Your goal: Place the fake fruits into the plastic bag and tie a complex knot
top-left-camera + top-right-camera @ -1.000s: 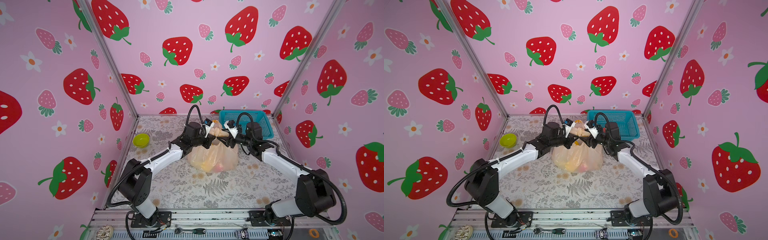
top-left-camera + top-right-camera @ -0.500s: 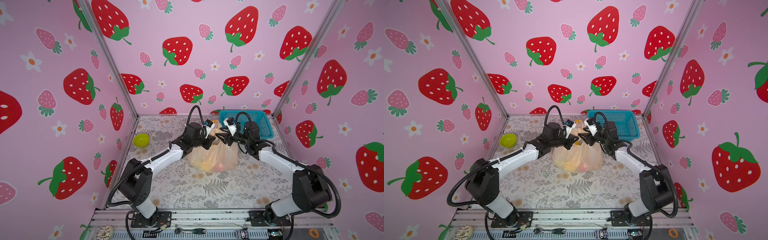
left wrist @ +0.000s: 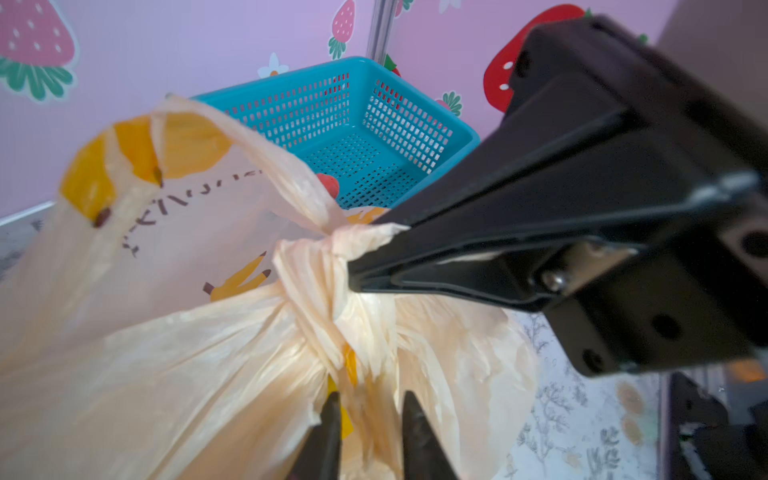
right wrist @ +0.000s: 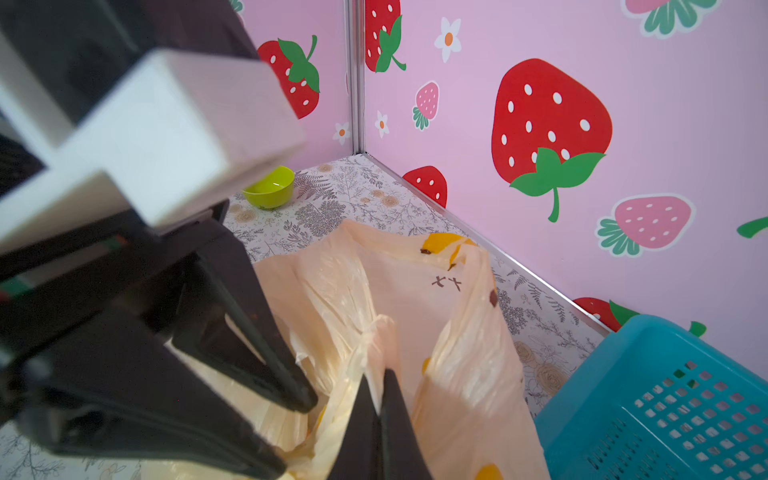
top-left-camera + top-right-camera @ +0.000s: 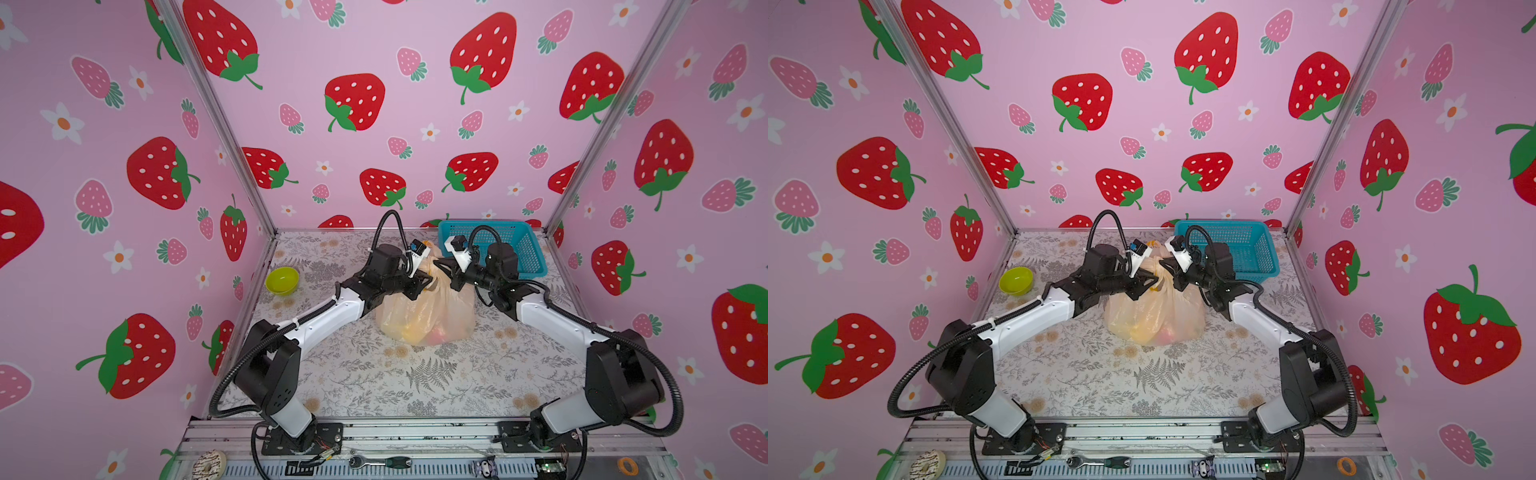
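Fake fruits [image 5: 433,332], mere blurs inside plastic bag [image 5: 415,305]

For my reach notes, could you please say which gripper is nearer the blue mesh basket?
Right. The right gripper, shut on the plastic bag, sits close by the blue mesh basket; the open left gripper is across the bag's top, farther off.

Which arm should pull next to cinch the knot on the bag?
Right, likely. The right gripper is shut on a handle strip at the knot of the plastic bag, ready to pull. The left gripper is open, jaws apart around loose plastic, holding nothing.
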You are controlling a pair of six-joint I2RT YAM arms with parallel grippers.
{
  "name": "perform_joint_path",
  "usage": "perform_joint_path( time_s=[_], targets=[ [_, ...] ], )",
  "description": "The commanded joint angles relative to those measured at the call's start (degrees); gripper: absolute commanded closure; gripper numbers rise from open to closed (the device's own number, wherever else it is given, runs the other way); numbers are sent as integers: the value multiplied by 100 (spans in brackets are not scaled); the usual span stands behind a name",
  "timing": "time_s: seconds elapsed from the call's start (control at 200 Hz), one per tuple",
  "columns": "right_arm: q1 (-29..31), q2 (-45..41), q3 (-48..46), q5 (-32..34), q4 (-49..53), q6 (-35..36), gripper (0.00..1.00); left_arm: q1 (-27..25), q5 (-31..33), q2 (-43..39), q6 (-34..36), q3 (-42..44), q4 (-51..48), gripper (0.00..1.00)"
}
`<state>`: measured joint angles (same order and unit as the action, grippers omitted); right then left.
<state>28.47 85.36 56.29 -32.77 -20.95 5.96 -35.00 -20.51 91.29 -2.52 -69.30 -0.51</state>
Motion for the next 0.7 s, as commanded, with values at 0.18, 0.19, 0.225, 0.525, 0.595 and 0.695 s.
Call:
perform_joint_path(
  time_s=[0.18,0.19,0.225,0.525,0.595,0.695],
  targets=[
    [-21,-793,-302,-856,47,1169,100,132,-238,-1140,1655,-291,-1140,54],
    [-18,-804,-314,-883,47,1181,100,134,-242,-1142,1765,-342,-1224,54],
    [-21,-841,-328,-957,48,1221,100,134,-282,-1131,2082,-510,-1476,54],
    [-18,-956,-538,-1202,-387,1123,100,190,-1051,-147,3446,-2021,-3089,31],
    [-18,-962,-574,-1188,-447,1110,100,237,-1207,147,3509,-2346,-3388,31],
    [-17,-985,-613,-1127,-519,1070,100,286,-1441,429,3548,-2602,-3610,33]
  ],
)
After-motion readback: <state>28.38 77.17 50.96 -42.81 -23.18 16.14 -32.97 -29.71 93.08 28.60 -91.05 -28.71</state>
